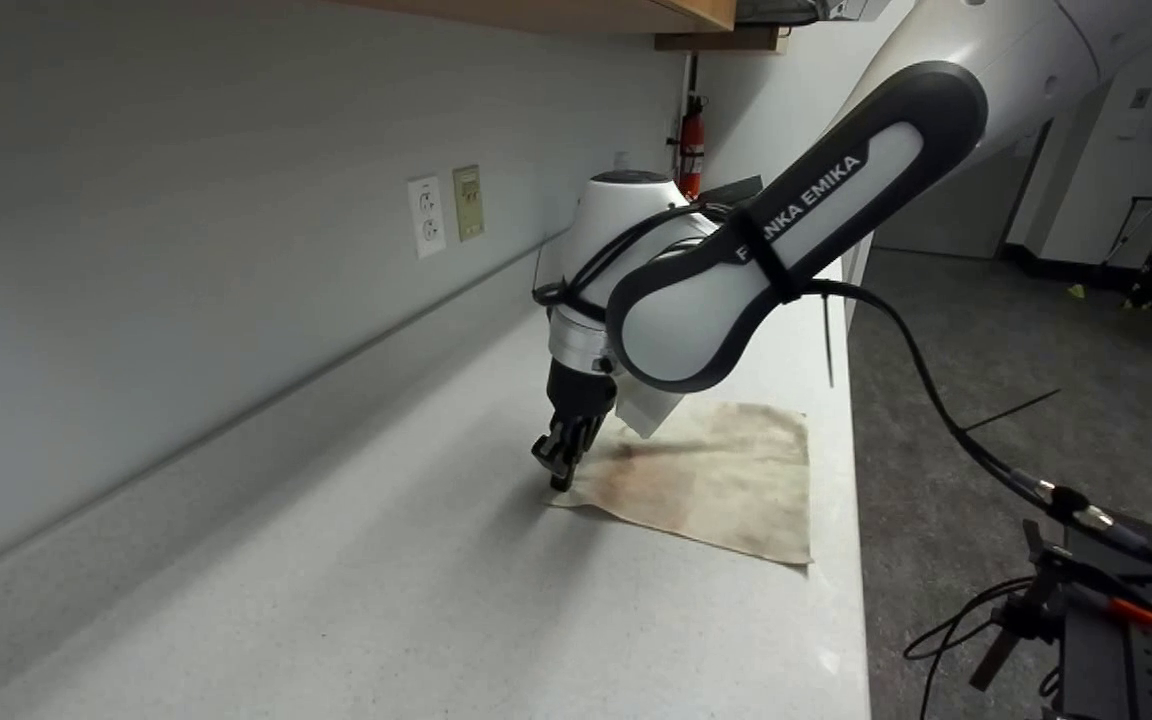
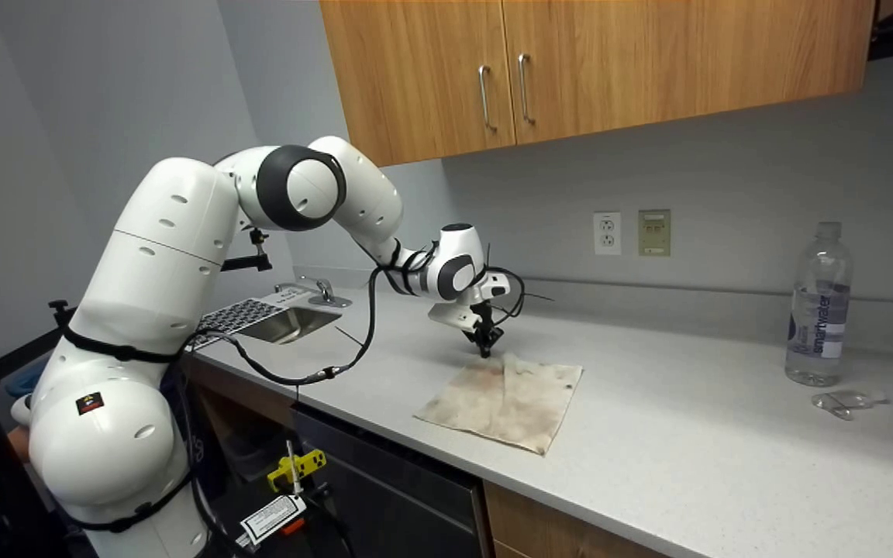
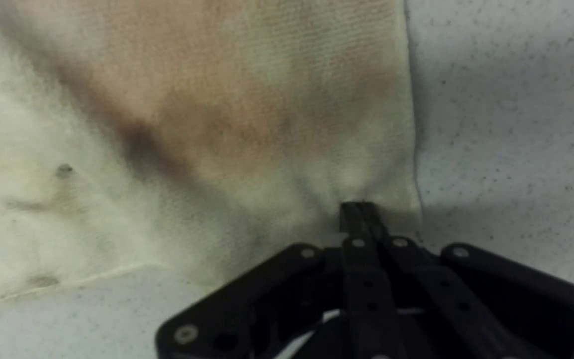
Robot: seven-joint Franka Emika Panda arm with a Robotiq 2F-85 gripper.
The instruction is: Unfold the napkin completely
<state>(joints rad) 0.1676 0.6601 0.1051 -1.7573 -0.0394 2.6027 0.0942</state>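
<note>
A stained beige napkin [image 1: 726, 480] lies spread on the white counter, and it also shows in an exterior view [image 2: 516, 407]. In the wrist view the napkin [image 3: 247, 99] has a dark diagonal crease and a wavy edge. My gripper [image 1: 562, 482] points down at the napkin's corner nearest the wall; it also shows in an exterior view [image 2: 485, 353]. In the wrist view the gripper's fingertips [image 3: 359, 207] are together on the cloth, close to its edge. Small wrinkles run into the tips, so the cloth appears pinched. The pinched bit itself is hidden.
The counter [image 1: 356, 600] runs along a wall with outlets [image 2: 607, 233]. A water bottle [image 2: 818, 310] and a small clear plastic item [image 2: 846, 401] stand along the counter. A sink [image 2: 291, 324] is near the arm. Wooden cabinets [image 2: 609, 70] hang above.
</note>
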